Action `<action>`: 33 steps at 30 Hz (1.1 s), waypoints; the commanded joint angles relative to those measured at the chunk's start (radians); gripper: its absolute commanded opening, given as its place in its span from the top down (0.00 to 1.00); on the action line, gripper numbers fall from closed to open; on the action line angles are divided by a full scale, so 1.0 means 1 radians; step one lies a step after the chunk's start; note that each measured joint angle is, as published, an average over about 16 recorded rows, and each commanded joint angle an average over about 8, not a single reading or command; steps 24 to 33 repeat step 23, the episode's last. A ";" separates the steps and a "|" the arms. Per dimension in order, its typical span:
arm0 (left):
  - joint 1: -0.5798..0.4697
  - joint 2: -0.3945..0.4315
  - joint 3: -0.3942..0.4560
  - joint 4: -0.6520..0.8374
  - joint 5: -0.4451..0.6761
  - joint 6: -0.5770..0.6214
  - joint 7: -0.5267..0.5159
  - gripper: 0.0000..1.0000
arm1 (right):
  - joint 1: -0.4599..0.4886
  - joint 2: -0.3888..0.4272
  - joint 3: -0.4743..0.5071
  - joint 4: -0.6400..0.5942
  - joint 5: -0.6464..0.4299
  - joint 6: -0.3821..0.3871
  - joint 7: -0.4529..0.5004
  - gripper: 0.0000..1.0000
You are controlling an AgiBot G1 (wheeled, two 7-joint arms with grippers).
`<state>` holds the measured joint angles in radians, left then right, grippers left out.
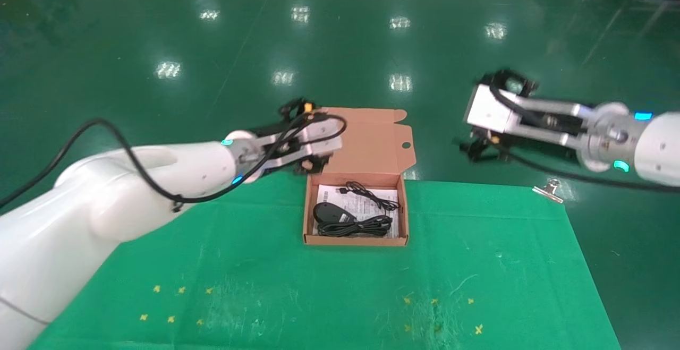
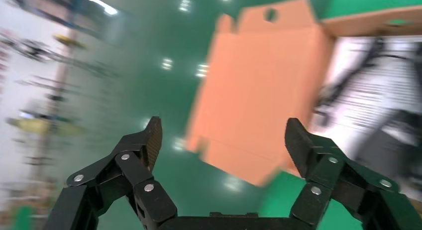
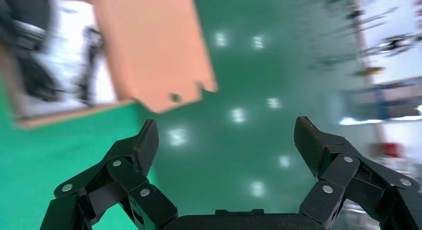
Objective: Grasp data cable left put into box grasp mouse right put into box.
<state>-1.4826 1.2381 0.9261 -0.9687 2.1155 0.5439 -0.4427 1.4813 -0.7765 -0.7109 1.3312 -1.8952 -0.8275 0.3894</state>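
Note:
The salmon-orange box (image 1: 308, 217) stands open on the green table, its flap lid (image 1: 372, 143) raised at the back. Inside, on the white sheet, lie the black mouse (image 1: 329, 212), its bundled cord (image 1: 372, 195) along the near wall, and the looped data cable (image 1: 355, 227) near the back wall. My left gripper (image 1: 313, 163) is open and empty just left of the lid; the lid shows ahead of it in the left wrist view (image 2: 259, 100). My right gripper (image 1: 475, 147) is open and empty, off the table's back edge to the right of the box (image 3: 149, 56).
A metal binder clip (image 1: 550, 189) sits at the table's back right corner. Small yellow cross marks (image 1: 175, 303) dot the near part of the green mat. The shiny green floor lies beyond the table's back edge.

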 commanded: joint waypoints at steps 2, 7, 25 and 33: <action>0.023 -0.034 -0.035 -0.017 -0.076 0.052 0.014 0.00 | -0.023 0.009 0.024 -0.003 0.065 -0.037 -0.011 0.00; 0.061 -0.093 -0.095 -0.046 -0.204 0.141 0.038 0.00 | -0.061 0.025 0.065 -0.007 0.175 -0.100 -0.030 0.00; 0.171 -0.263 -0.271 -0.132 -0.580 0.399 0.107 0.00 | -0.173 0.070 0.183 -0.020 0.495 -0.284 -0.086 0.00; 0.171 -0.263 -0.271 -0.132 -0.580 0.399 0.107 0.00 | -0.173 0.070 0.183 -0.020 0.495 -0.284 -0.086 0.00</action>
